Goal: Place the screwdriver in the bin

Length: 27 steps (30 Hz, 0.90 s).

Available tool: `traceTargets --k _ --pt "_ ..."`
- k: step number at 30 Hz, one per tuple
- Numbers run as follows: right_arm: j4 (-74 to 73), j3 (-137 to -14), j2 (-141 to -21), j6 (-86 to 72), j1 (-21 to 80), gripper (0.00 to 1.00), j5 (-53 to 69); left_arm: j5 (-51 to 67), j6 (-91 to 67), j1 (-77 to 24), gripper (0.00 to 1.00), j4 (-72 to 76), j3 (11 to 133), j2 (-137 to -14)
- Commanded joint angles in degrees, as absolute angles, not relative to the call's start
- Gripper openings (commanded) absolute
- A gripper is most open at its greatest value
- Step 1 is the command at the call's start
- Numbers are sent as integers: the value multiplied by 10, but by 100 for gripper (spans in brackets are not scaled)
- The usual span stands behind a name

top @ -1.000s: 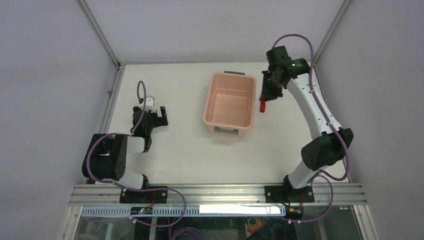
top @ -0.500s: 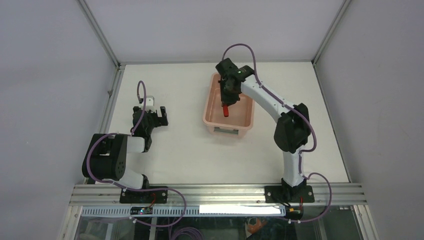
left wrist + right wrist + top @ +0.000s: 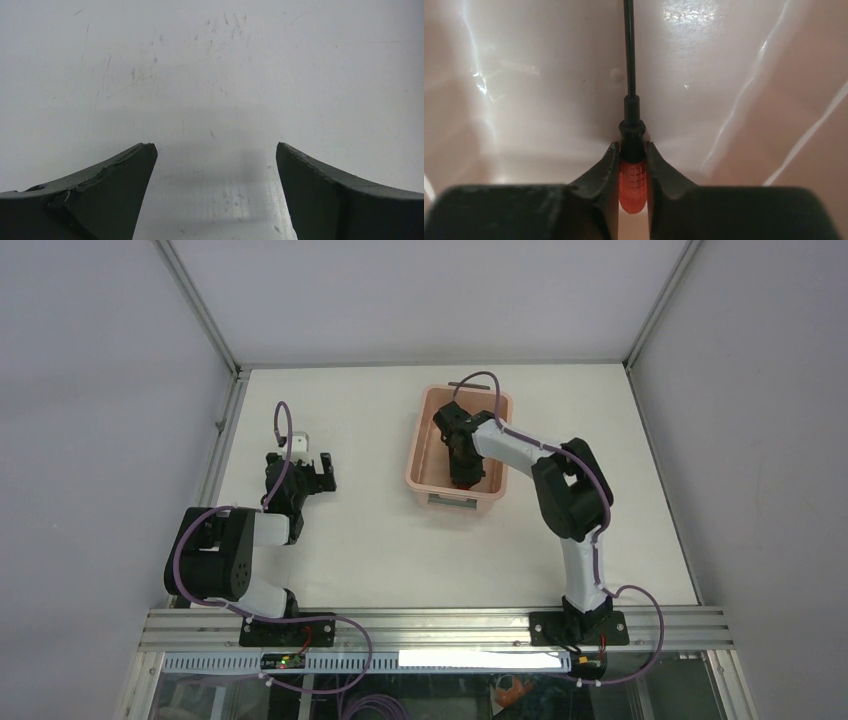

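My right gripper (image 3: 632, 150) is shut on the screwdriver (image 3: 632, 180), its red handle pinched between the two fingers and its thin dark shaft pointing away over the pink floor of the bin (image 3: 534, 100). In the top view the right gripper (image 3: 462, 475) is down inside the pale pink bin (image 3: 418, 445), near its front right part; a bit of red shows at the fingers. My left gripper (image 3: 318, 468) rests at the left of the table, open and empty, its fingers (image 3: 115, 185) wide apart over bare white table.
The bin stands at the middle back of the white table (image 3: 380, 550). Grey enclosure walls and metal frame posts (image 3: 225, 430) bound the table left and right. The right arm's elbow (image 3: 570, 485) hangs right of the bin.
My right arm has swung left from beside the bin's right rim to over it, then lowered the screwdriver down inside. The left arm has not moved.
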<state>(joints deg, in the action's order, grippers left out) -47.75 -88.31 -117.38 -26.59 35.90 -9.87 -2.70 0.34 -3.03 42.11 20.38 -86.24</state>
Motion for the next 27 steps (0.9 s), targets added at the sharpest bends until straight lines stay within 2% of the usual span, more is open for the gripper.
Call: traceTargets --k 1,3,13,16,19,27 --pt "-420 -866 -1148 -291 364 30 -136 -29 -8 -35 99 464 218 -863" --pt "-416 -860 -1134 -293 364 39 -148 -28 -8 -35 99 464 218 -863" --pt "-426 -896 -1052 -261 380 54 -179 -29 -8 -35 99 464 218 -862" --pt "-402 -895 -1005 -230 387 68 -183 -28 -8 -35 99 464 218 -863" --pt "-368 -882 -953 -194 387 97 -169 -28 -8 -35 99 464 218 -863" --pt "-287 -801 -825 -97 381 99 -216 -29 -8 -36 99 464 218 -863"
